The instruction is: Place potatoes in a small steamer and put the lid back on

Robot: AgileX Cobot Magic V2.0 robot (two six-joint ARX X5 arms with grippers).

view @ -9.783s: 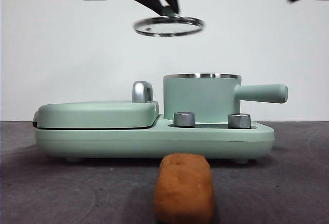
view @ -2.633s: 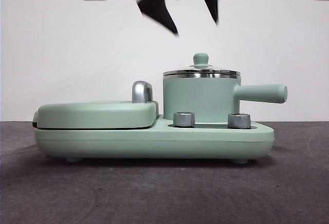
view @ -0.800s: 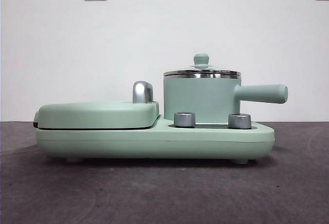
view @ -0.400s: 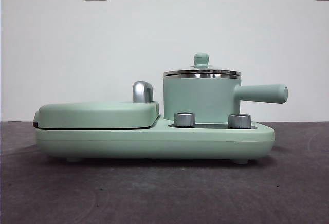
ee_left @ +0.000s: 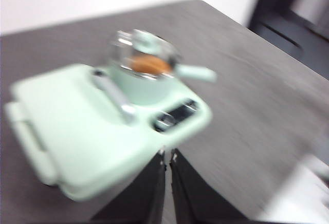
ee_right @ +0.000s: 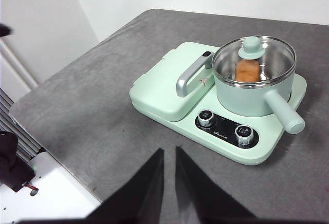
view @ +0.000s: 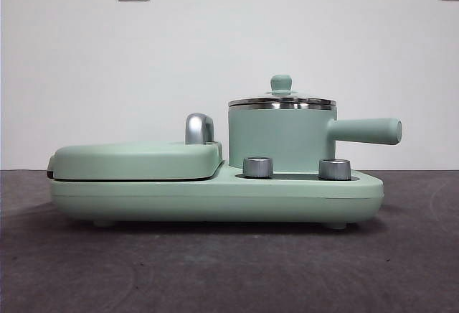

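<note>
Potato (ee_right: 247, 71) sits inside the steamer (view: 281, 139), visible through the glass lid (ee_right: 253, 59). Lid rests on the steamer rim, knob (view: 281, 82) up. Steamer stands on the right end of the green base (view: 215, 192), handle (view: 366, 131) pointing right in front view, two dials (ee_right: 224, 125) in front of it. Closed griddle cover (view: 136, 159) with chrome handle (ee_right: 191, 74) is just beside the steamer. Base sits on the grey counter (view: 215, 270). Left claw (ee_left: 167, 157) and right claw (ee_right: 169, 154): both empty, jaws nearly together with a narrow slit, well back from the base. Left wrist view is blurred.
</note>
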